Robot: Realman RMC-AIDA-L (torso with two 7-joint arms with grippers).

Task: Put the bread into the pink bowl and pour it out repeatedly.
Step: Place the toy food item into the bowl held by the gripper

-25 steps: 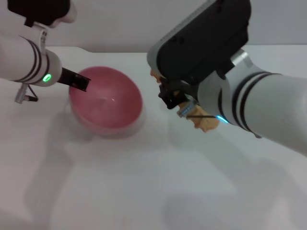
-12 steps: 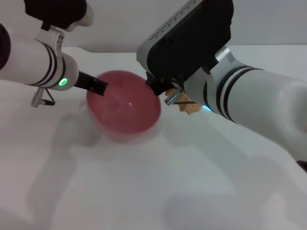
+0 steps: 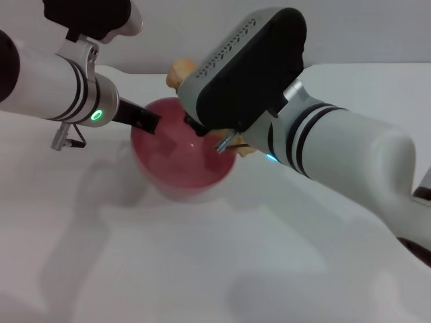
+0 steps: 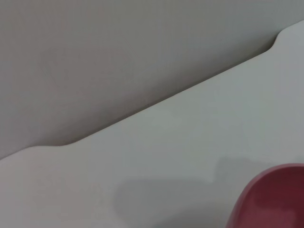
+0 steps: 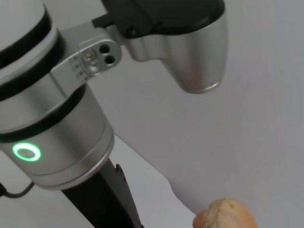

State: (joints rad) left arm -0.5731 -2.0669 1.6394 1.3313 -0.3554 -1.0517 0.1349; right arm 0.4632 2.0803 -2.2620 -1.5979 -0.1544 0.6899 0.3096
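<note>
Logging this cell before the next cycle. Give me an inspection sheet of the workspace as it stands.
Surface: white table, bare where visible.
Bread: bread carried by the right arm, held above the bowl; one end shows beyond the wrist housing, another bit by the bowl's right rim.
Bowl: pink bowl held up off the table by the left gripper, upright, inside partly hidden by the right arm.
Clutter: nothing seen.
Left gripper: left gripper at the bowl's left rim, seemingly gripping it; closure not visible.
Right gripper: over the bowl, fingers hidden under its own housing.
Cables: thin wire loop under the left wrist; short wire at the right wrist.
Surroundings: plain grey wall behind the table.
</note>
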